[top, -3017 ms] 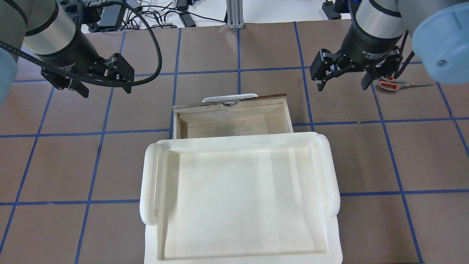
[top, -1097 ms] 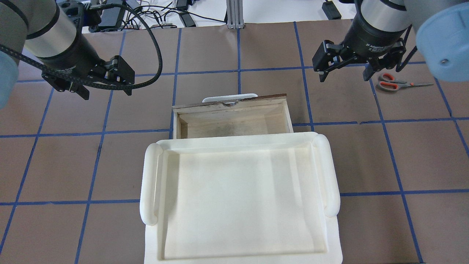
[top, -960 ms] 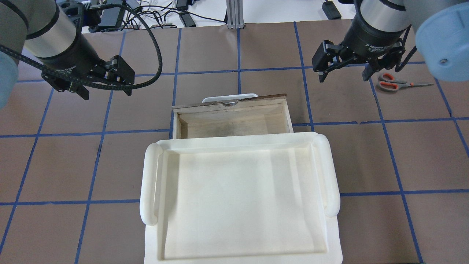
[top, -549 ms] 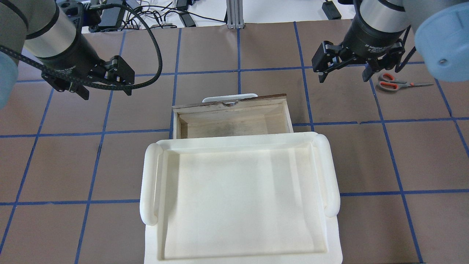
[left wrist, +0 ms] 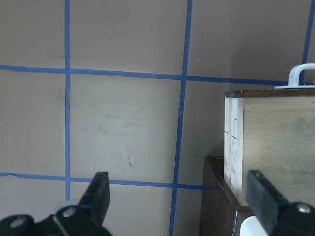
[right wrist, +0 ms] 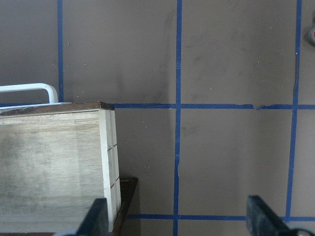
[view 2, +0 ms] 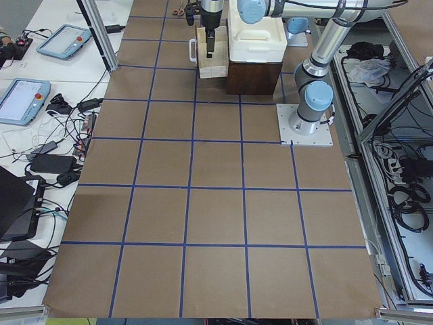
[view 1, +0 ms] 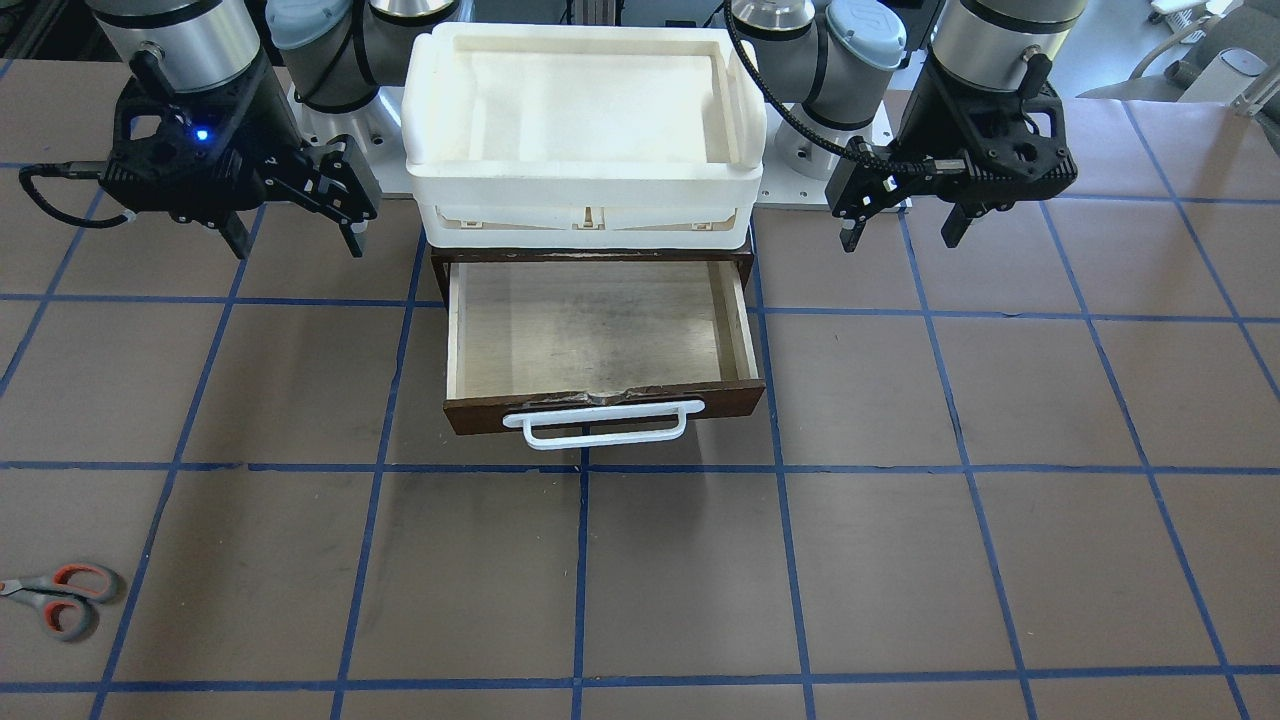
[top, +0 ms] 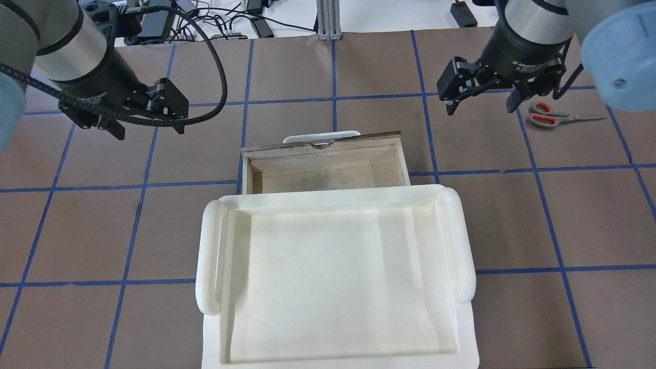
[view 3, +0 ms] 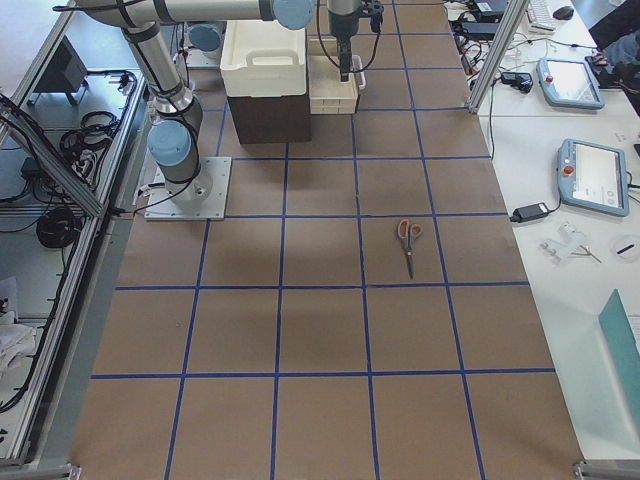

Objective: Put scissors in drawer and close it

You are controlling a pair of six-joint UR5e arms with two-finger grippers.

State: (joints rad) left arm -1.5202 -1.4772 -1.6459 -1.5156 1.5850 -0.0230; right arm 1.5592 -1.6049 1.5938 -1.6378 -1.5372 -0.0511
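Observation:
The scissors (top: 551, 117) lie flat on the brown table to the right of my right gripper, blades pointing right; they also show in the front view (view 1: 60, 598) and the right view (view 3: 408, 238). The wooden drawer (top: 325, 164) stands pulled open with its white bar handle (view 1: 598, 428) toward the far side, and nothing lies in it (view 1: 595, 330). My right gripper (top: 480, 109) is open, hovering above the table between drawer and scissors. My left gripper (top: 148, 130) is open, hovering left of the drawer. Both hold nothing.
A white plastic tray (top: 328, 197) sits on top of the dark cabinet (view 1: 440, 265) that houses the drawer. Cables and devices lie beyond the table's far edge (top: 205, 20). Blue tape lines grid the table.
Since 3 s ago my right gripper has drawn back slightly toward the far side, uncovering the scissors' handles. Almost nothing has moved in the last second. The left arm is still.

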